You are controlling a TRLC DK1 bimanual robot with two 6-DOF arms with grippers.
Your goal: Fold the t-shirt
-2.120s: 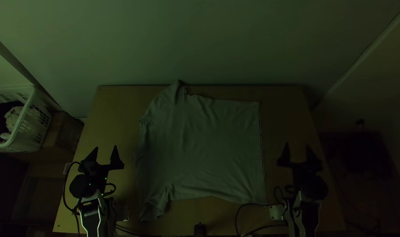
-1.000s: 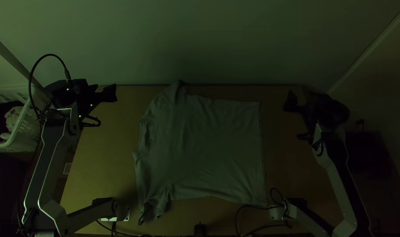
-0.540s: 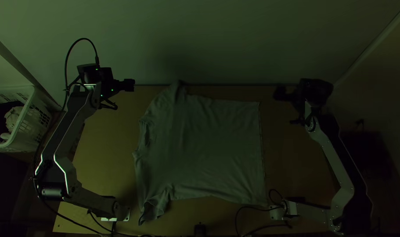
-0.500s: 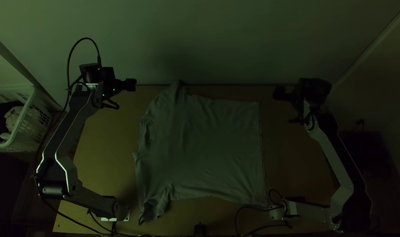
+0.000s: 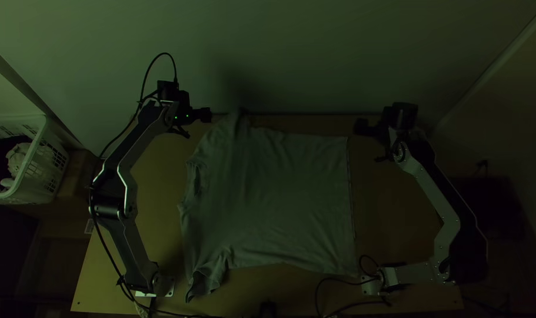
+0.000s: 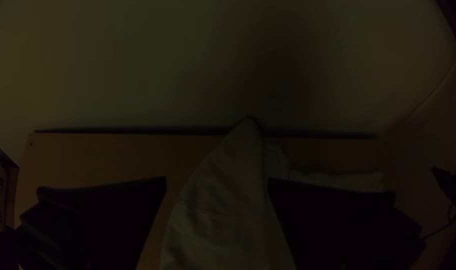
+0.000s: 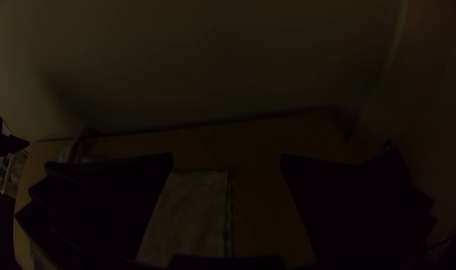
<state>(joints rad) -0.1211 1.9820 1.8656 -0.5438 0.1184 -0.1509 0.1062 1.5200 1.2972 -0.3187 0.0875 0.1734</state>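
Near the left gripper [image 6: 216, 178] and right gripper [image 7: 226, 154], both wide open and empty, the shirt [image 5: 273, 194] looks floppy, best pinched by its far edge [image 5: 303, 137].

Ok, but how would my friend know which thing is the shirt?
Look down on the big wooden table. The shirt lies spread across its middle, one sleeve reaching the far edge. It's flat, while the cloth in the basket, off to the table's left, is all bunched up.

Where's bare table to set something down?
Bare wood shows between the t-shirt's hem and the right arm, also between its collar and the left arm. Crowded: far edge, left gripper near one sleeve.
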